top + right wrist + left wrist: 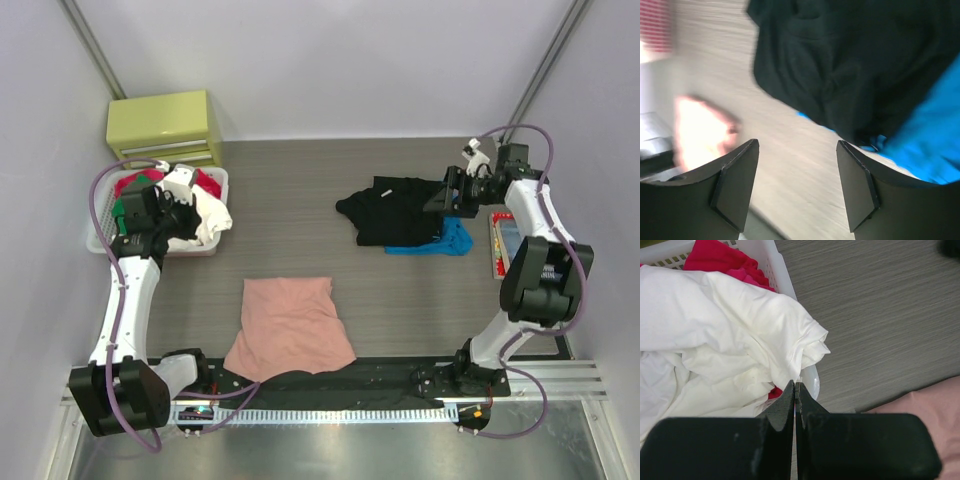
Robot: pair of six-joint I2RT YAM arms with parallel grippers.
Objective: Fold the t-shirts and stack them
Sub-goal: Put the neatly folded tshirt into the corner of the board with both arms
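A salmon-pink t-shirt (290, 325) lies folded on the near middle of the table, and its edge shows in the left wrist view (925, 407). A black t-shirt (400, 210) lies crumpled at the far right, partly over a blue cloth (440, 242). My right gripper (440, 197) hovers at the black shirt's right edge. It is open and empty (797, 144), with the black t-shirt (850, 65) and blue cloth (930, 135) just beyond its fingertips. My left gripper (190, 215) is shut on nothing (795, 385), over the rim of a basket (812, 380).
The white basket (100, 243) at far left holds a white garment (715, 330) and red cloth (715, 255). A yellow-green drawer unit (165, 125) stands behind it. A red-and-white flat item (497, 245) lies at the right edge. Dark cloth (320, 385) lies along the near edge.
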